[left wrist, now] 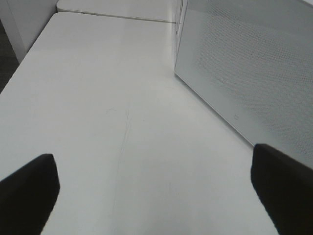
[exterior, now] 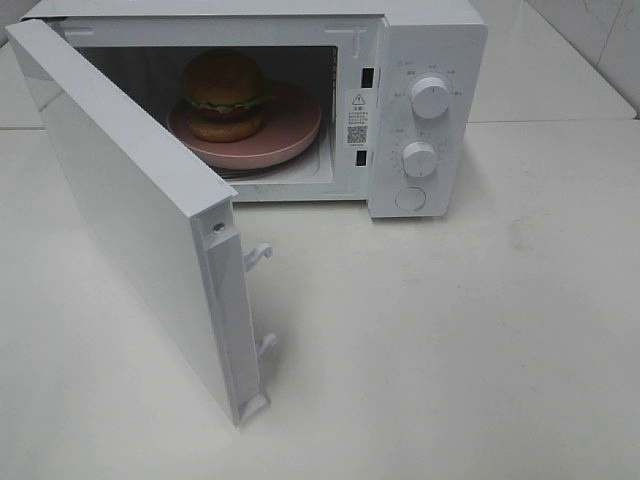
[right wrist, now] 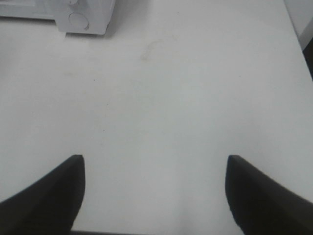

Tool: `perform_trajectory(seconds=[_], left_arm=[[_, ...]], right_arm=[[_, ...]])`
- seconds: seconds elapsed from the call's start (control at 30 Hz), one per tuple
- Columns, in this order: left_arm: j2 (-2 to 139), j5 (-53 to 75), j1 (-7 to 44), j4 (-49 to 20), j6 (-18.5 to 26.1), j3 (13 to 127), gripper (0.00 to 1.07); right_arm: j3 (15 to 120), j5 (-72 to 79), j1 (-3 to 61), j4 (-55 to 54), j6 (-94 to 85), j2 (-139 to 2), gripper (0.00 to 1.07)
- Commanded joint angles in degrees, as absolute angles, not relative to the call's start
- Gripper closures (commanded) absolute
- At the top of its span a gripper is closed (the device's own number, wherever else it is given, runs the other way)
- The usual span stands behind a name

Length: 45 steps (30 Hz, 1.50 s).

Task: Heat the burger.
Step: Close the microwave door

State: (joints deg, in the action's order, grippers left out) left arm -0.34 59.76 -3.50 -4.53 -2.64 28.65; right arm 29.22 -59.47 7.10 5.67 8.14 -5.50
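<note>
Spread wide, the left claw is hanging over the tabletop with nothing between its two dark fingers, and the pale, dotted outer face of the door is standing close beside it. The right claw is also gaping wide and pinching nothing. Its fingers are pointing across bare white surface toward the microwave, whose lower front corner with the round button is showing well apart from it.

The microwave is sitting toward the far edge of the tabletop, its control panel facing the near edge. The door is standing fully open on its left hinge, reaching toward the near edge, with two white latch hooks sticking out of its free edge. The burger is sitting upright inside the cavity on the pink plate, toward that plate's left side. Its golden-brown bun, green lettuce frill and dark filling are showing through the opening. The plate is lying low in the cavity, filling most of its width. On the panel right of the opening, the upper knob is sitting above the lower knob, with the round button below them both
</note>
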Motion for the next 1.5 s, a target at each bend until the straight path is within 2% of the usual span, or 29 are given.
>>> perform_trajectory(seconds=[0.03,0.23,1.5], left_arm=[[-1.4,59.2,-3.2,-4.4,-2.6,28.6,0.07],[-1.4,59.2,-3.2,-4.4,-2.6,28.6,0.07],[-1.4,59.2,-3.2,-4.4,-2.6,28.6,0.07]], right_arm=[[29.0,-59.5,5.3,5.6,7.6,-3.2,0.31],[29.0,-59.5,2.2,5.4,7.7,1.8,0.32],[29.0,-59.5,2.2,5.4,7.7,1.7,0.32]])
